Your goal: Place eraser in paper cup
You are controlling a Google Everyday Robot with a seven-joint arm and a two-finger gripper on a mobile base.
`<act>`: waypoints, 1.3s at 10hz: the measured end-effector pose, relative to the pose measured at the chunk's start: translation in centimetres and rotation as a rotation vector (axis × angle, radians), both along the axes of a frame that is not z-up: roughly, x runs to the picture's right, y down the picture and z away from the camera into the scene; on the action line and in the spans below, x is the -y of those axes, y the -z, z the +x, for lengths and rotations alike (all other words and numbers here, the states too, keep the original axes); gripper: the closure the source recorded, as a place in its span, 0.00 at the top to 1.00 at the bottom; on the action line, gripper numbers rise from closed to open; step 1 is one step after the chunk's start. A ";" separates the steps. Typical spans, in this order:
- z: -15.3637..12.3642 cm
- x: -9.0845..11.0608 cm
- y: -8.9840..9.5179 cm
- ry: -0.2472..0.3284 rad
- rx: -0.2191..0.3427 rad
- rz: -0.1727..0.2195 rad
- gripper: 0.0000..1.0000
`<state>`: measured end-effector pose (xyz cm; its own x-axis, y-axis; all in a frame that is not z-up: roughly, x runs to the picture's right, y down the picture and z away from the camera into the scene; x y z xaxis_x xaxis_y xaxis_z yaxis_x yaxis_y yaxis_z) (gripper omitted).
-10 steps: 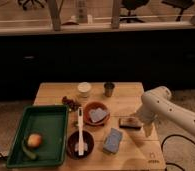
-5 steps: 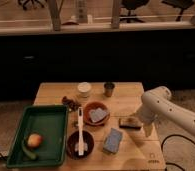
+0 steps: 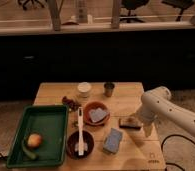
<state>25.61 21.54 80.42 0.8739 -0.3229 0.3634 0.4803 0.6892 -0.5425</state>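
A dark block-shaped eraser (image 3: 129,123) lies on the wooden table (image 3: 126,100) right of centre. The white paper cup (image 3: 84,89) stands upright at the back of the table, left of a small dark cup (image 3: 109,89). My gripper (image 3: 136,121) is at the end of the white arm coming in from the right, a little above the table right beside the eraser's right end. Whether it touches the eraser does not show.
A green tray (image 3: 46,125) at the left holds an apple and a green item. A brown bowl (image 3: 96,113) holds a grey piece, a dark bowl (image 3: 81,143) has a white brush across it, and a blue sponge (image 3: 112,140) lies near the front.
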 end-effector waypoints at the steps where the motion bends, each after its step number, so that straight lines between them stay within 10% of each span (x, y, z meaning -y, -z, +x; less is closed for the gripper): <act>1: 0.1 0.0 0.0 -0.024 0.000 0.003 0.80; 11: -1.4 0.5 -2.2 -0.151 -0.051 -0.006 0.80; 13: -1.4 -0.1 -3.3 -0.165 -0.069 -0.025 0.66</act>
<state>24.24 21.69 83.70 0.9373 -0.1646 0.3073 0.3230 0.7418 -0.5878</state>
